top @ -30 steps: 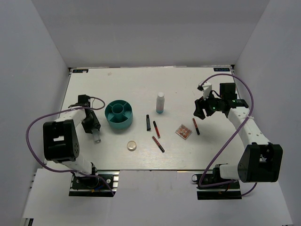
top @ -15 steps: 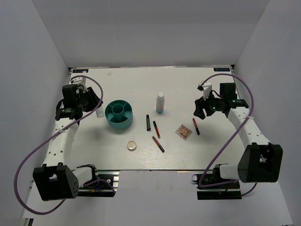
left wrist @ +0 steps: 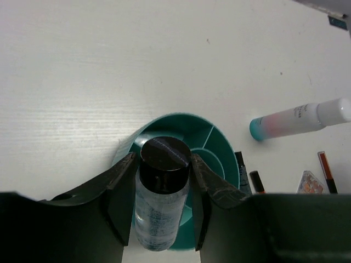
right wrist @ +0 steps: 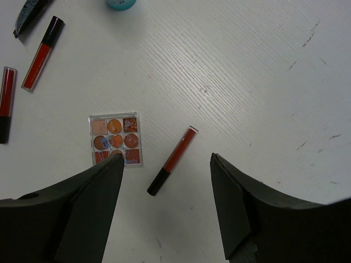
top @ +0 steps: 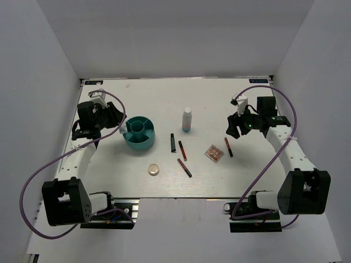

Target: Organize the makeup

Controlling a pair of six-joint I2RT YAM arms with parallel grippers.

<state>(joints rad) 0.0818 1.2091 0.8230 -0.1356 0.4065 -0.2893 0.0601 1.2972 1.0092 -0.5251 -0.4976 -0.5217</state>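
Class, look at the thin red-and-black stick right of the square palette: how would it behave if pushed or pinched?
The red-and-black stick lies flat and looks round, so a sideways push would probably roll it. Slim and rigid-looking, it is likely light and stiff. Its smooth casing may slip when pinched.

There were three red-black sticks, one black tube, one bottle, one vial, one compact, one palette and one tub.
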